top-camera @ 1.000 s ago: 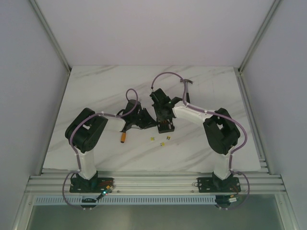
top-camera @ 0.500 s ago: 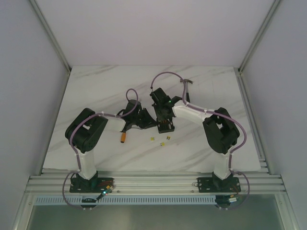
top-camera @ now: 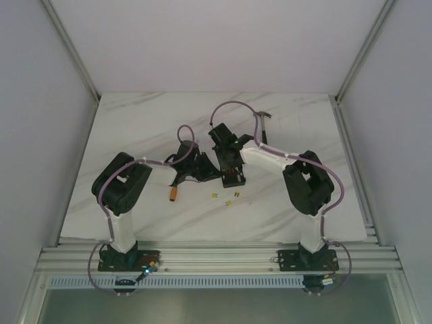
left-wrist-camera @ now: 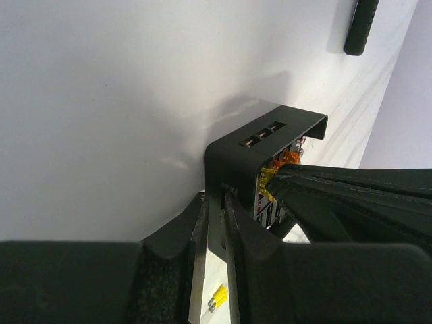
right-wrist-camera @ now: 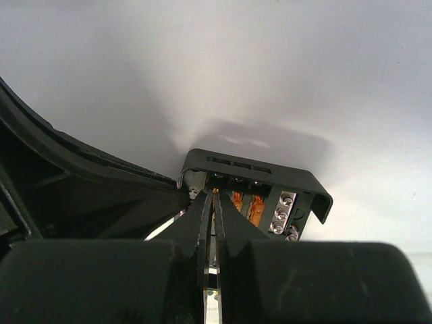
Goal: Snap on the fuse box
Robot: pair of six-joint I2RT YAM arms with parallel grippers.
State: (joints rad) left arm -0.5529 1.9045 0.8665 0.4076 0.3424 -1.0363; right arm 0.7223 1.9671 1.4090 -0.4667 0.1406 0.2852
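Observation:
The fuse box [top-camera: 234, 179] is a small black box on the marble table, between my two grippers. In the left wrist view it [left-wrist-camera: 250, 145] shows orange and yellow fuses inside. My left gripper [left-wrist-camera: 216, 197] is shut on the box's near side wall; it also shows in the top view [top-camera: 206, 171]. My right gripper [right-wrist-camera: 214, 196] is shut to a thin slit, its tips down at the fuse row inside the box [right-wrist-camera: 256, 169]; it shows in the top view [top-camera: 229, 166]. I cannot tell whether it holds anything. I cannot make out the clear lid.
An orange tool handle lies left of the box. Tiny loose yellow fuses [top-camera: 228, 200] lie just in front of it; one shows under my left fingers [left-wrist-camera: 217, 295]. The table's side rails run along both edges.
My right arm has shifted slightly to the left, its gripper staying on the box. My left arm and the box have not moved.

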